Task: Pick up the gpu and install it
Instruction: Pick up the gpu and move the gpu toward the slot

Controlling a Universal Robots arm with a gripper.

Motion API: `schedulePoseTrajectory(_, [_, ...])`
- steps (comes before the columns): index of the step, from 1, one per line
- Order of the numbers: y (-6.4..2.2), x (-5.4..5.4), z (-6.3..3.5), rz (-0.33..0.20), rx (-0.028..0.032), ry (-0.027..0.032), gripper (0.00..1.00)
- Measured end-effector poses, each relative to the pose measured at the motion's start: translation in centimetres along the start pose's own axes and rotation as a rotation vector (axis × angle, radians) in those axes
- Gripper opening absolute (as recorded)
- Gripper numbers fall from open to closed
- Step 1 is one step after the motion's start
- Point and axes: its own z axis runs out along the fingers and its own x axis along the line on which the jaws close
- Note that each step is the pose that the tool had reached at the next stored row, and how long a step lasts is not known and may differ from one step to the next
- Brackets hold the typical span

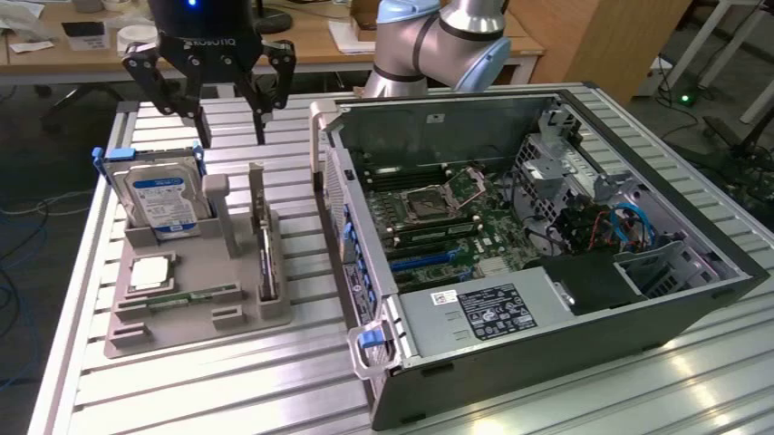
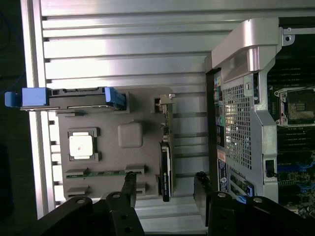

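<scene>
The gpu [image 1: 265, 237] stands on its long edge in a slot of the grey holder tray [image 1: 181, 328], between the hard drive [image 1: 158, 195] and the open computer case [image 1: 568, 272]. Its metal bracket is at the hard drive's end of the tray. The gripper [image 1: 230, 127] hangs above the tray with its fingers spread wide and nothing between them, and in the wrist view the card lines up with the gap. The card looks light, thin and stiff, but its bare circuitry is probably fragile. The upper edge, pinched across the flat faces, seems the safest hold. Room is tight sideways, with a tray post [image 1: 216, 195] near one face and the case wall [image 1: 333, 181] near the other. Straight up is open.
</scene>
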Motion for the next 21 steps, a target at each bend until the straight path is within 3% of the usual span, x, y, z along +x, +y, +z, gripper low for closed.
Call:
schedulePoseTrajectory(6, [-0.12,0.0,0.41,-0.033,-0.0008,0.0017,0.59])
schedulePoseTrajectory(10, [-0.24,0.0,1.05,-0.072,-0.0015,0.0060,0.59])
schedulePoseTrajectory(17, [-0.32,-0.2,1.42,-0.073,-0.0015,0.0099,0.59])
schedulePoseTrajectory(20, [-0.31,-0.7,1.50,-0.073,-0.0013,0.0162,0.59])
schedulePoseTrajectory(21, [-0.33,-1.6,1.67,-0.072,-0.0008,0.0290,0.59])
